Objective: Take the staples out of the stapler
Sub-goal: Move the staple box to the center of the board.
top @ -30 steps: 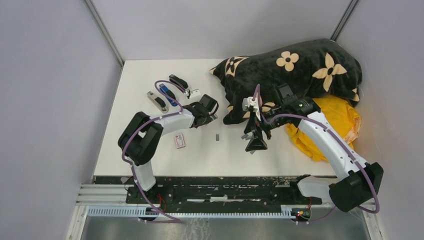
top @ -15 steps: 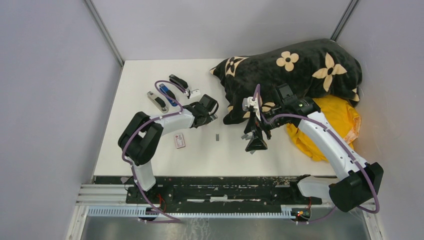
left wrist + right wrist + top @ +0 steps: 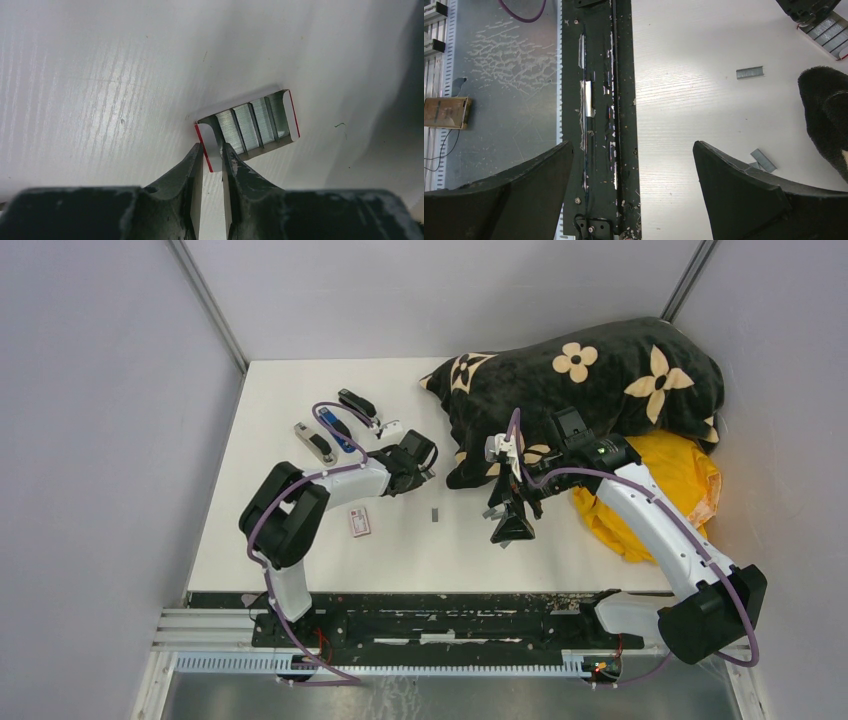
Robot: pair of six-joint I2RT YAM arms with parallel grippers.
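Three staplers lie at the back left: a black one [image 3: 357, 403], a blue one [image 3: 336, 430] and a silver one [image 3: 315, 442]. My left gripper [image 3: 428, 477] [image 3: 212, 147] is down at an open white-and-red tray [image 3: 207, 150] [image 3: 830, 36] holding rows of staples [image 3: 252, 125]. Its jaws stand narrowly apart astride the tray's end flap, and contact does not show. A loose staple strip [image 3: 435, 514] [image 3: 749, 73] lies on the table, with more strips [image 3: 764, 160] by my right gripper [image 3: 513, 537] [image 3: 632, 145], which is wide open and holds nothing.
A black flowered blanket [image 3: 590, 380] over yellow cloth [image 3: 690, 480] fills the back right. A small white-and-red box [image 3: 359, 522] lies near the front left. The black base rail [image 3: 596, 100] runs along the near edge.
The left arm has shifted very slightly at the tray. The right arm, the staplers and the loose strip have not moved.
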